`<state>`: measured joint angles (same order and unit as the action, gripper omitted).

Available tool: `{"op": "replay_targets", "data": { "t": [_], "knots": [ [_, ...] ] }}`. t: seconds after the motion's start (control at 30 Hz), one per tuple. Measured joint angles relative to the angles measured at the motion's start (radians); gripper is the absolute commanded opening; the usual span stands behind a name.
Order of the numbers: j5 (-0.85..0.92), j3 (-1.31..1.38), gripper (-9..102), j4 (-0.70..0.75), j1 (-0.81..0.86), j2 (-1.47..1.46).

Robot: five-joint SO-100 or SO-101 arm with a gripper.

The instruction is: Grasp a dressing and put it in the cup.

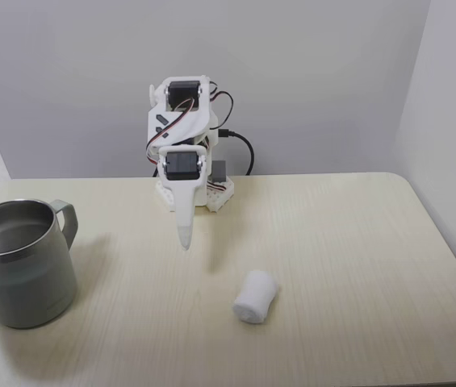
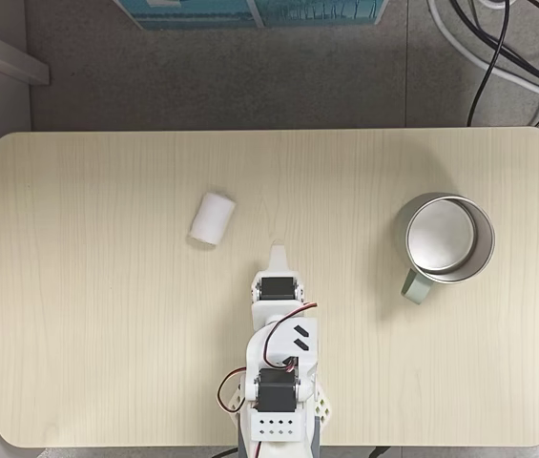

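The jaws look pressed together into one thin point, with nothing held between them. The gripper [image 1: 185, 240] hangs off the front of the white arm [image 2: 277, 353] and points down at the table [image 1: 349, 242] without touching it. From above, its tip [image 2: 278, 254] sits near the middle of the table.

The dressing [image 1: 256, 296] is a small white fuzzy roll. It lies on its side on the bare wood, so it could roll a little if bumped. In the front view it is down and to the right of the gripper, with a clear gap between them. From above, the roll [image 2: 212, 218] is up and to the left of the tip.

The cup [image 1: 19, 262] is a big grey metal mug. It stands upright with its mouth open to the top, which is good for dropping something in. Its handle [image 1: 67, 218] points toward the arm's side. From above, the cup [image 2: 448, 239] is far over on the right and looks empty inside. It is well apart from the roll, with the gripper between them.

I think nothing is picked up yet. The jaws would need to open, go over the roll, and come down around it. The roll is soft, so a gentle squeeze should hold it.
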<state>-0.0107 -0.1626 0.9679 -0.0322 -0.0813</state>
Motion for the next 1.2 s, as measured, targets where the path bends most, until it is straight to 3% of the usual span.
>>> {"op": "replay_targets", "data": {
  "t": [0.67,0.9,1.07,1.2],
  "knots": [
    [0.006,-0.021,0,0.031,0.009,0.003],
    [0.115,-0.238,0,0.156,0.026,0.043],
    [0.238,-0.495,1,0.235,-0.034,0.285],
    [0.37,-0.727,9,0.339,-0.1,0.543]
  ]
}}
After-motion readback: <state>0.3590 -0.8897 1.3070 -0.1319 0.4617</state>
